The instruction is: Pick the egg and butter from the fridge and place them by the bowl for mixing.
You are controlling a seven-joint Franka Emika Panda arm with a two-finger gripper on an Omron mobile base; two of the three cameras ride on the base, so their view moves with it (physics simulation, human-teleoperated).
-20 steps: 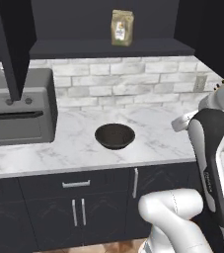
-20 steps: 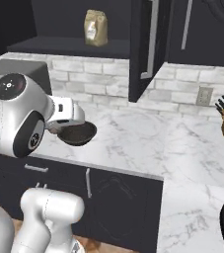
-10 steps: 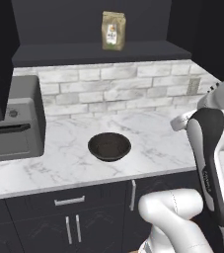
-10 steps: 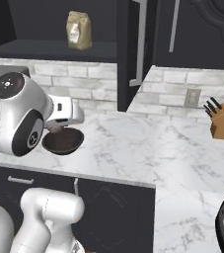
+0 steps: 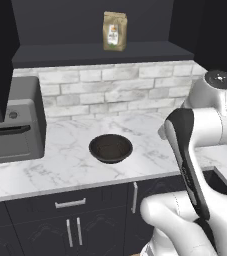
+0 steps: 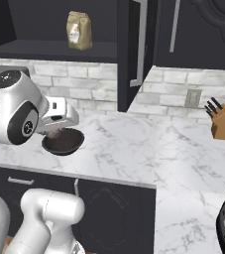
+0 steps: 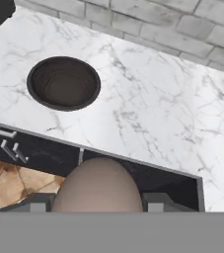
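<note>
The egg (image 7: 97,185), brownish with grey patches, sits between the two finger tips of my gripper (image 7: 97,202), which is shut on it. It hangs above the counter's front edge, short of the bowl. The bowl (image 7: 63,82) is round, shallow and dark, and stands on the white marble counter (image 7: 148,108). The bowl (image 5: 110,148) lies left of my arm in the left base view. In the right base view my white hand shows just above the far left rim of the bowl (image 6: 64,142). The butter is out of view.
A grey oven-like appliance (image 5: 10,130) stands on the counter at the left. A tan paper bag (image 5: 115,31) is on the dark shelf above. A knife block (image 6: 223,121) is at the far right. Tall dark doors with grey handles (image 6: 140,44) rise behind; whether they are the fridge I cannot tell.
The whole picture has shifted in both base views, so the base has driven along the counter. The bowl now appears nearer my arm. The gripper's hold has not changed.
</note>
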